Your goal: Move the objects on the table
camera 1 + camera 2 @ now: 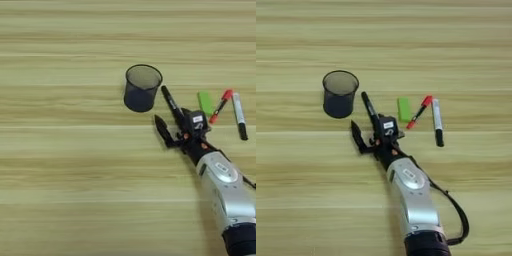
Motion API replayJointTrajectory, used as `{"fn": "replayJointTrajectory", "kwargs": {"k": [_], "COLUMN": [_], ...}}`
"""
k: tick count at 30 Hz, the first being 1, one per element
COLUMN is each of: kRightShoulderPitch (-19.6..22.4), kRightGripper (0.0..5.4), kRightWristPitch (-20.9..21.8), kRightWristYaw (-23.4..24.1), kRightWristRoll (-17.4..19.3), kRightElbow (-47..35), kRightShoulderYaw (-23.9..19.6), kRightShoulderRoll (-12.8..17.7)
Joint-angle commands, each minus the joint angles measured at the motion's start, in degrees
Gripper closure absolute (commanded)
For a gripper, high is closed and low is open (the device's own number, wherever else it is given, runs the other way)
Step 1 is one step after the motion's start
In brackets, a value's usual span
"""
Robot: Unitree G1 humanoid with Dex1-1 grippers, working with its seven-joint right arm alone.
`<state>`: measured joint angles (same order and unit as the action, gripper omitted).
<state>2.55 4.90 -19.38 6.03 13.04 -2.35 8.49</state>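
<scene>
Wooden table with a cup and a few small things

The table [60, 165] is light wood-grain planks in tan and pale yellow. A black wire-mesh pen cup [142, 87] stands upright on it. To its right a small green block [205, 102], a red-capped pen [220, 106] and a silver-grey marker [239, 116] with a black cap lie close together. A black marker [171, 102] sits between cup and block; whether it rests on the wood cannot be told.

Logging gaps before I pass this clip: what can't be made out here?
- Cup contents: both views, dark mesh hides the inside.
- Black marker lower end: both views, behind the gripper; whether it is gripped is unclear.
- Forearm: cut by the bottom edge.
- Block markings: too small.
</scene>
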Motion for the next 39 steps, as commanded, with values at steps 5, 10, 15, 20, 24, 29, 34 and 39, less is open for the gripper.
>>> {"fn": "replayJointTrajectory", "kwargs": {"k": [5,10,15,20,24,29,34,39], "kRightShoulderPitch": [3.7,6.3,9.9,11.7,12.9,15.5,18.6,20.5], "kRightGripper": [0.07,0.03,0.03,0.03,0.03,0.03,0.03,0.03], "kRightWristPitch": [2.7,2.7,2.7,2.8,3.2,3.7,4.5,5.4], "kRightWristYaw": [-1.4,-1.9,-2.4,-3.0,-3.5,-3.8,-3.5,-3.7], "kRightWristRoll": [-0.5,-1.5,-2.3,-2.6,-3.3,-4.0,-4.0,-4.1], "kRightElbow": [-3.6,-1.8,0.9,1.9,2.7,5.5,9.1,11.8], "kRightShoulderYaw": [0.9,1.7,2.0,3.0,4.0,4.6,4.1,4.1], "kRightShoulderRoll": [1.3,1.9,1.8,1.1,1.1,1.0,1.0,1.1]}}
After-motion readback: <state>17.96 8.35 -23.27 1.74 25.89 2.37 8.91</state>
